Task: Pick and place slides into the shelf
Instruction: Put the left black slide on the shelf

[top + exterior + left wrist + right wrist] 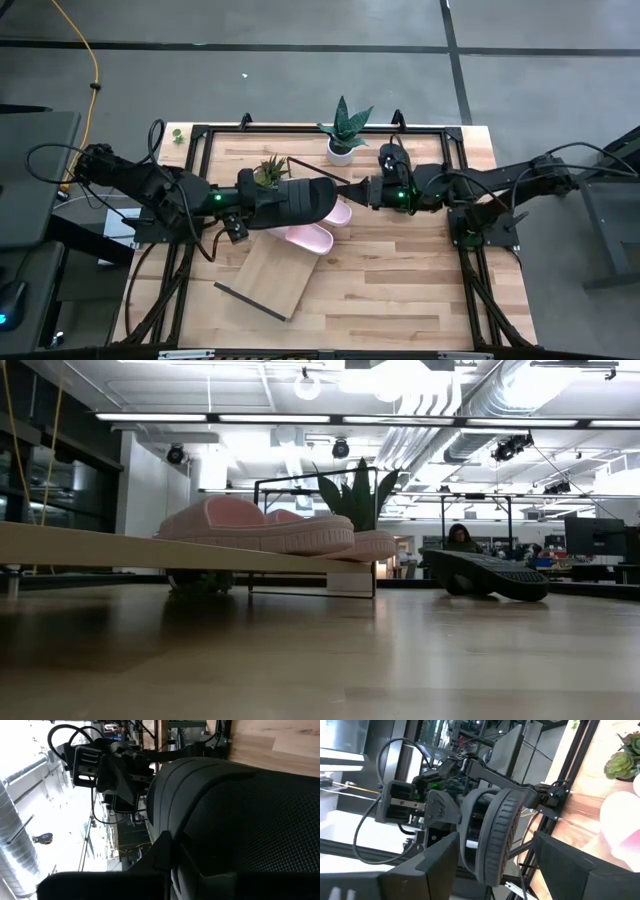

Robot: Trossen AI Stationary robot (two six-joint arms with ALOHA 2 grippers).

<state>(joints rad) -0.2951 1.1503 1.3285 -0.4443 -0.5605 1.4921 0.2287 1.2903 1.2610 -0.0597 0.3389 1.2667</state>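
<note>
The left tool (262,196) is clamped on a black slide (300,198), holding it up off the worktop (400,290) with its long axis running across the table, toe end pointing toward the other arm. In the left wrist view the textured black slide (240,820) fills the space right in front of the camera, so the grip looks firm. The right tool (362,191) sits at the toe end of that same slide; its fingers (555,870) stand spread in the right wrist view, with the slide's ribbed sole (495,835) edge-on between them and apparently not pinched — so I read it as open, poised to receive or steady.

The shelf (275,278) lies tilted on the worktop, nearer the front edge than the slide and mostly on the left arm's side. Two pink slides (320,232) rest at its far end, just below the held black one; the low view shows the pink pair (260,528) sitting on the raised board (90,546). A second black slide (488,574) shows low at the right of that view.

The coming move turns on this: the free board lies below and toward the front from the held slide, and the left arm is nearer to it.
</note>
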